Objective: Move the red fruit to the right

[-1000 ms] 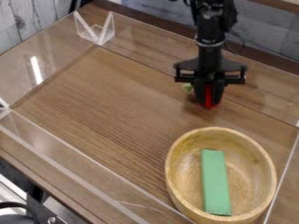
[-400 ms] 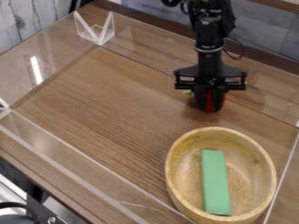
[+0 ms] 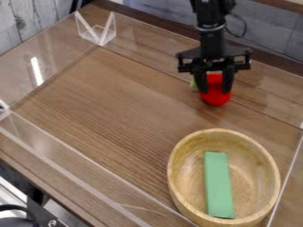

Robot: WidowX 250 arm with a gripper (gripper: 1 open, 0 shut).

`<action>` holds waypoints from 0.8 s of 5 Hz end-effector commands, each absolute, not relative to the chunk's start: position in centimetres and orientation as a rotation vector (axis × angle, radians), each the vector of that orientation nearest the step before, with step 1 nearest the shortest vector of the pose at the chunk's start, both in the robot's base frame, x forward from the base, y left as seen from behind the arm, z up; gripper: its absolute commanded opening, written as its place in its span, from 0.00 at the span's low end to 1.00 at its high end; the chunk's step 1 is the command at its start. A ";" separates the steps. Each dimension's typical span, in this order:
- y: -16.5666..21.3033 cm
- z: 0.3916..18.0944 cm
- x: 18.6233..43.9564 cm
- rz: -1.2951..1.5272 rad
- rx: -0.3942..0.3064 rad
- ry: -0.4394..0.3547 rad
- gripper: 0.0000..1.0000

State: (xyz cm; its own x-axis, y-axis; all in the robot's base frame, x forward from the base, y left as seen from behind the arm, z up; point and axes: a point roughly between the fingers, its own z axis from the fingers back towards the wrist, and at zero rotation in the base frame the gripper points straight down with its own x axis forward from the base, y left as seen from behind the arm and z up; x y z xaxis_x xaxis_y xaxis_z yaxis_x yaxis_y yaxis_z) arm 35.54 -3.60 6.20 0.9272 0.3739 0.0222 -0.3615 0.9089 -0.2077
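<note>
1. Camera view: wooden bowl (image 3: 225, 185) at lower right of tabletop (image 3: 106, 106), containing flat green block (image 3: 219, 183).
2. Red fruit (image 3: 215, 90) on tabletop beyond bowl, outside it.
3. Pincer (image 3: 214, 78) directly above fruit, spread partway, astride its top; grip impossible to tell.

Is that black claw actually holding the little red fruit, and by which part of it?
It cannot be told. The black gripper stands just over the top of the small round red toy fruit, its fingers reaching the upper part, but a real grip isn't visible.

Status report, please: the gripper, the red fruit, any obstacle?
Gripper open, right above red fruit. Fruit sits on table. Wooden bowl with green block nearer camera, not blocking.
</note>
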 end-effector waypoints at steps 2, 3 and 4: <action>-3.2 8.5 37.6 0.347 -0.211 -0.125 0.00; -3.2 8.7 37.6 0.316 -0.203 -0.119 0.00; -2.8 7.0 38.2 0.300 -0.194 -0.115 0.00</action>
